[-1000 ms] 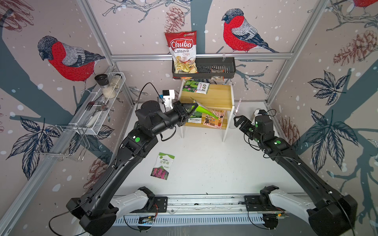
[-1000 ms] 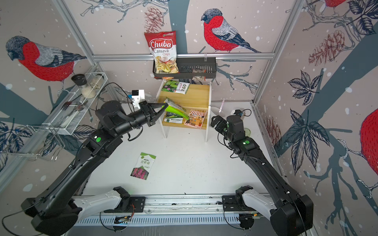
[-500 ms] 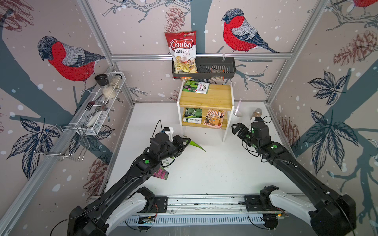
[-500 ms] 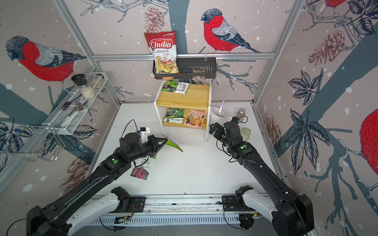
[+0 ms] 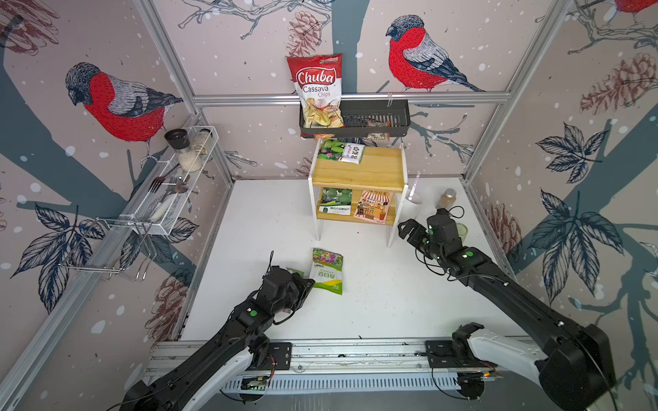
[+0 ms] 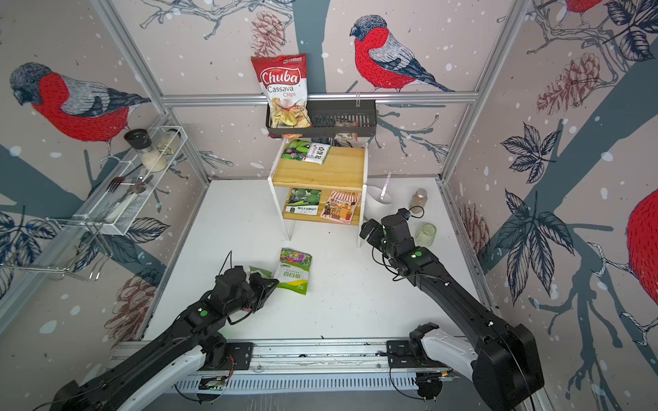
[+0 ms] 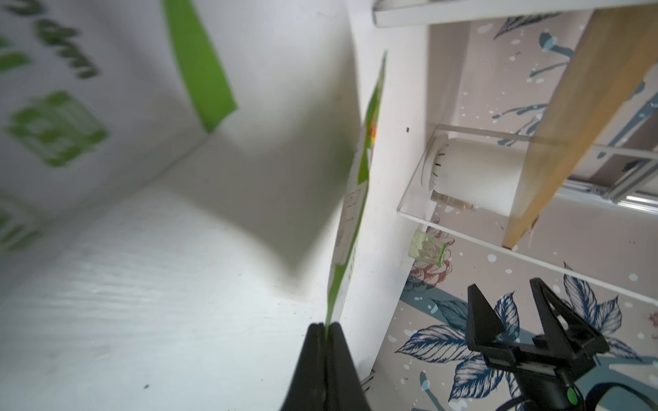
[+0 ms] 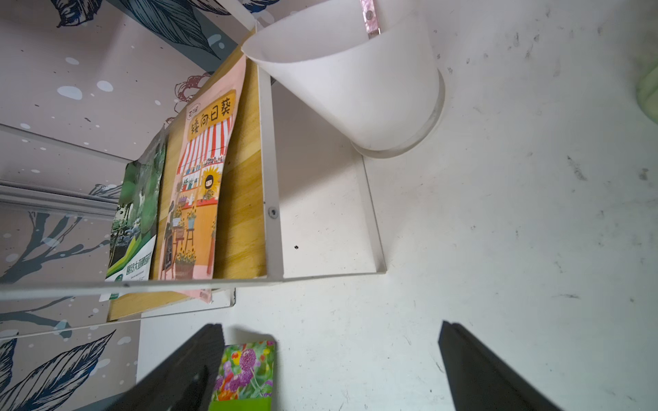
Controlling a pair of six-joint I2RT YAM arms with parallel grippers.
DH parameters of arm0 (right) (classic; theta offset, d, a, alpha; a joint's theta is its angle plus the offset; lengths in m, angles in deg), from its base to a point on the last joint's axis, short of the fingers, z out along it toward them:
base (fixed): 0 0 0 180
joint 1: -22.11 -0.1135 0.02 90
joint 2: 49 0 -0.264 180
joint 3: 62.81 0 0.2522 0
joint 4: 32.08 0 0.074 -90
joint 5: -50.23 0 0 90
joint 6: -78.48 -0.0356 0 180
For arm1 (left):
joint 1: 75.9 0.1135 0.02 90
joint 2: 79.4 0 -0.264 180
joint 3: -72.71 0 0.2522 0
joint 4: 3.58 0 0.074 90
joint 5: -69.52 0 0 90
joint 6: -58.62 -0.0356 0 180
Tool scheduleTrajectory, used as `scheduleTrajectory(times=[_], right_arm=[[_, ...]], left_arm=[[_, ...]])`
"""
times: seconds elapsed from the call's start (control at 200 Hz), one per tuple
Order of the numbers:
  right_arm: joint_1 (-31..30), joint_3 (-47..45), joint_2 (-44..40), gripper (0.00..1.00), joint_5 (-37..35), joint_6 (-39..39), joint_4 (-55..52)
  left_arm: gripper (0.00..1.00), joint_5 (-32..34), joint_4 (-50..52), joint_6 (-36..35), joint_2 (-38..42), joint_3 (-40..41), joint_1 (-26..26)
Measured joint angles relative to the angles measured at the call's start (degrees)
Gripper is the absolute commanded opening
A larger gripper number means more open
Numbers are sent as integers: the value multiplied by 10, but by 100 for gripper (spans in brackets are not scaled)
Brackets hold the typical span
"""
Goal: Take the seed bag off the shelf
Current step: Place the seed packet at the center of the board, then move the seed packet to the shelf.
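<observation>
While seed bag (image 5: 327, 272) sits off shelf (image 5: 359, 170), left gripper (image 7: 325, 325) pinching its edge; right gripper (image 8: 329, 325) agape

Flowered green seed bag (image 5: 327, 271) before two-tier wooden shelf (image 5: 358, 170)

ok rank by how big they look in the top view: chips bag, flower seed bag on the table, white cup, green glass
1. chips bag, likely nearer the camera
2. flower seed bag
3. white cup, partly hidden
4. green glass
</observation>
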Motion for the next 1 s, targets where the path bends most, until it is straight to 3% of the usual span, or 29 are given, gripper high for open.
scheduleTrajectory(times=[0.185,0.265,0.35,0.49,0.59,0.795,1.0], right_arm=[[-7,-1,16,100,-3,-7,0],[-9,-2,20,100,-3,-8,0],[-11,-2,22,100,-3,-8,0],[-11,-2,31,100,-5,-7,0],[-11,-2,42,100,-5,-7,1],[-11,3,60,100,-5,-6,10],[-7,19,78,100,0,4,21]], left_arm=[[0,12,82,61,93,42,0],[34,11,80,78,114,47,0],[58,9,84,93,129,46,0],[66,2,177,98,114,12,0],[73,7,240,66,51,-59,0],[74,59,321,-49,-113,-285,0],[74,120,338,-161,-253,-544,1]])
